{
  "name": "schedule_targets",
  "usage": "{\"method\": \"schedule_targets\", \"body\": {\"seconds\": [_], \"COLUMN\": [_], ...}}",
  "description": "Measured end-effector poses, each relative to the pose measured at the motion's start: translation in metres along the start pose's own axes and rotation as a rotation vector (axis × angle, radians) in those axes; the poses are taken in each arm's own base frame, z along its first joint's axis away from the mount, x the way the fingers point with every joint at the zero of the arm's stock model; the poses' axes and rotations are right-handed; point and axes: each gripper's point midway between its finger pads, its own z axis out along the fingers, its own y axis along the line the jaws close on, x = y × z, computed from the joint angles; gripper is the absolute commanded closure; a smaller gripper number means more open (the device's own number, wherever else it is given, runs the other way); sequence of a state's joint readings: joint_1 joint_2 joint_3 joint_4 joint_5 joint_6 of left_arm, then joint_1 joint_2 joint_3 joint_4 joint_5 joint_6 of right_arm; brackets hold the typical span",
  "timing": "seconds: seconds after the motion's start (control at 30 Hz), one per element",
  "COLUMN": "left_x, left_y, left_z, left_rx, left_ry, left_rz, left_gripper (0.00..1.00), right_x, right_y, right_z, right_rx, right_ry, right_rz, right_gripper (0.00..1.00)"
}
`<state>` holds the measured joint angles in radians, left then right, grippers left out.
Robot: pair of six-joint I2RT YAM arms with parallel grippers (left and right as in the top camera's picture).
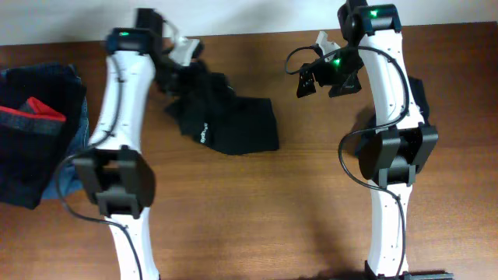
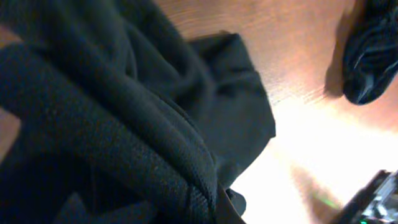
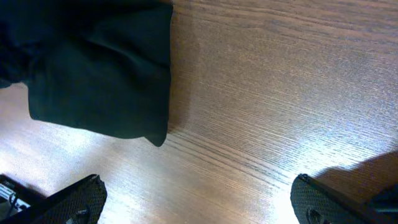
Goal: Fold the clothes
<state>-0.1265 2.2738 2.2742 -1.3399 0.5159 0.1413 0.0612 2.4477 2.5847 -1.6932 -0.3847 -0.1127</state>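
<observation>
Two arms over the table, and the left one is gripping a black garment

One small white logo mark (image 1: 204, 134) is showing near the cloth's left edge, but it is too small for reading any letters. The garment is lying crumpled on the wooden table (image 1: 311, 194), left of centre and nearer the left arm. Its lower part is spreading flat to a squarish corner while its upper part is bunching up into the left gripper (image 1: 185, 53), whose jaws are pinching down on the fabric, and the left wrist view is filling with thick, soft folds of dark knit. The right gripper (image 1: 317, 76) is hanging with its jaws spread wide over bare wood, just right of the cloth and grasping nothing. At the table's left edge a blue denim piece (image 1: 47, 78) is sitting under a black piece with red-and-grey stripes (image 1: 35, 117)
</observation>
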Motion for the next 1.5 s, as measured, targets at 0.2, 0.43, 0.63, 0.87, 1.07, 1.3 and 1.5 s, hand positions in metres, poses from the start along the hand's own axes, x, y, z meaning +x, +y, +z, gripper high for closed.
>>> {"method": "schedule_targets", "body": {"seconds": [0.2,0.43,0.63,0.87,1.07,1.3,1.5], "left_x": [0.008,0.030,0.043,0.052,0.043,0.021,0.017], "left_y": [-0.061,-0.131,-0.152,-0.130,-0.135,-0.143,-0.157], "left_z": [0.040,0.077,0.095,0.128,0.132,0.137,0.152], "left_rx": [-0.107,-0.222,-0.310,-0.352,-0.346,-0.332,-0.303], "left_ry": [0.079,0.145,0.171,0.243,0.199,0.093,0.051], "left_rz": [0.172,0.385,0.444,0.409,0.408,0.382,0.317], "left_gripper": [0.99,0.97,0.97,0.98,0.97,0.63,0.01], "right_x": [0.000,0.000,0.000,-0.007,-0.034,-0.035,-0.030], "right_y": [0.000,0.000,-0.007,-0.012,-0.031,-0.095,-0.107], "right_z": [0.000,0.000,-0.001,-0.002,-0.031,-0.082,-0.088], "right_rx": [0.000,0.000,0.022,0.036,0.003,-0.038,-0.060], "right_ry": [0.000,0.000,-0.001,-0.031,-0.187,-0.329,-0.335], "right_rz": [-0.001,-0.001,0.003,0.006,0.102,0.288,0.331], "right_gripper": [0.01,0.01,0.01,0.01,0.01,0.01,0.01]}}
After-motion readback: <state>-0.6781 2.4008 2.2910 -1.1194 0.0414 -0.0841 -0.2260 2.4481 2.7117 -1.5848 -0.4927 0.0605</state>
